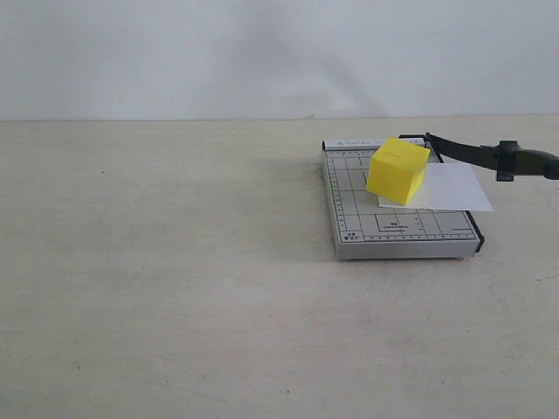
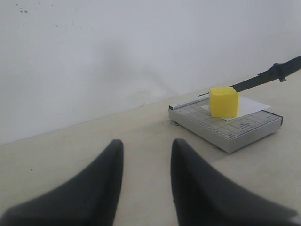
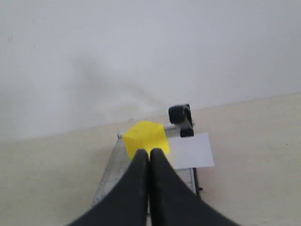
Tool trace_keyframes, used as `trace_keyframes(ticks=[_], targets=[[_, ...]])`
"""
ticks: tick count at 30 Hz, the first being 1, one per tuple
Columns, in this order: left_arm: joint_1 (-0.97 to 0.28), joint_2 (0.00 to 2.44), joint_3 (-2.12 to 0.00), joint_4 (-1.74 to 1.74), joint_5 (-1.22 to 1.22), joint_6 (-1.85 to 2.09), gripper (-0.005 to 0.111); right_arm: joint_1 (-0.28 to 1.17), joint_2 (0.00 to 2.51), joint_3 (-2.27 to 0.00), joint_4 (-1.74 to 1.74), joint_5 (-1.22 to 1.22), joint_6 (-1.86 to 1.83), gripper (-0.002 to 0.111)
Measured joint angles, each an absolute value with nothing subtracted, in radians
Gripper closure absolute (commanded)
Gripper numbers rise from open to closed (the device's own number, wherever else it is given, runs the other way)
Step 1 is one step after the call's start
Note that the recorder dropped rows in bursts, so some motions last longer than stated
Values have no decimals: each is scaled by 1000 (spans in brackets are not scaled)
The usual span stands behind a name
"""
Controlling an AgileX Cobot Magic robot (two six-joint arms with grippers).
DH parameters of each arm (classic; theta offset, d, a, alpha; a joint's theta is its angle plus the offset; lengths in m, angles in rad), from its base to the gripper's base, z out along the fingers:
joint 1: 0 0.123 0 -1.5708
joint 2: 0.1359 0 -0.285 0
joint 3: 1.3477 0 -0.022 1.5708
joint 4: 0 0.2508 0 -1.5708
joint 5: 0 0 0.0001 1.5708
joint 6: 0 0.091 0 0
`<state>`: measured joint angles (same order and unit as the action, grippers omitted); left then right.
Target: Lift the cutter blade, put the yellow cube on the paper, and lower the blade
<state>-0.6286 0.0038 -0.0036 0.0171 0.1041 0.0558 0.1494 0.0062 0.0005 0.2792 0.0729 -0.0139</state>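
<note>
The yellow cube (image 1: 397, 170) rests on the white paper (image 1: 456, 188), which lies on the grey gridded trimmer board (image 1: 384, 234) and overhangs its right edge. The cutter blade (image 1: 467, 153) stands raised at a slant from its far hinge, with its thick black handle (image 1: 527, 162) free in the air. Neither gripper shows in the exterior view. My left gripper (image 2: 146, 146) is open and empty, high over the table, well short of the board (image 2: 235, 132) and cube (image 2: 223, 101). My right gripper (image 3: 149, 153) is shut on nothing, with the cube (image 3: 146, 136), paper (image 3: 190, 149) and handle (image 3: 180, 114) beyond its tips.
The beige tabletop (image 1: 175, 288) stretches left of and in front of the board. A plain white wall (image 1: 262, 52) runs along the table's far edge. No other objects are in view.
</note>
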Motion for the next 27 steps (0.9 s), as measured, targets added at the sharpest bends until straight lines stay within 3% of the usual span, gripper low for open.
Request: trace_keyframes(ticks=[13,27], targets=[[-629,4,-4,17,104,56,73,149,6,0,306,-19,353,108],[-629,4,-4,17,104,56,73,149,4,-250,306,97,131,108]])
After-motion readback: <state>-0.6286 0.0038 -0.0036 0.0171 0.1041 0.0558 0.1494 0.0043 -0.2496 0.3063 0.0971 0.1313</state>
